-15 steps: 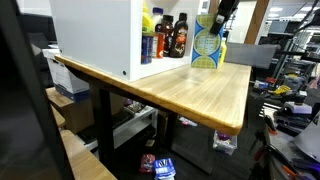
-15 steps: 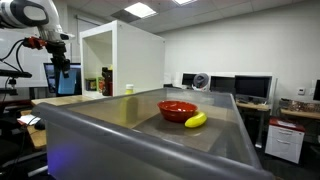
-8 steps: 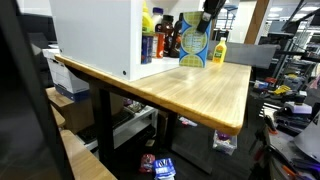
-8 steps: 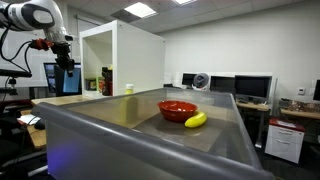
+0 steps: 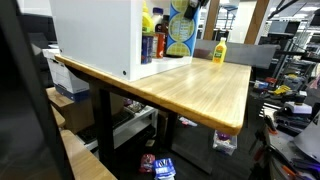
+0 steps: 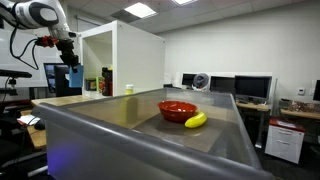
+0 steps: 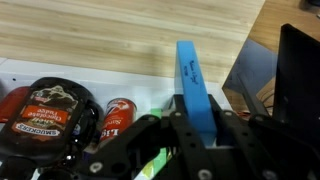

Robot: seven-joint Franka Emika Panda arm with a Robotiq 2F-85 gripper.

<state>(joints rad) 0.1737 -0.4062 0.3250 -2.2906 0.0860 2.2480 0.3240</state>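
A: What stands on the wooden surface?

B: A white cabinet, open at one side, with dark bottles inside. A yellow bottle stands upright on the surface, apart from the cabinet.

A: And in an exterior view, closer in?

B: A red bowl with a banana just beside it, both in a grey tray. Monitors and a fan stand by the far wall.

A: In the wrist view?

B: A dark-lidded jar and a red can, side by side.
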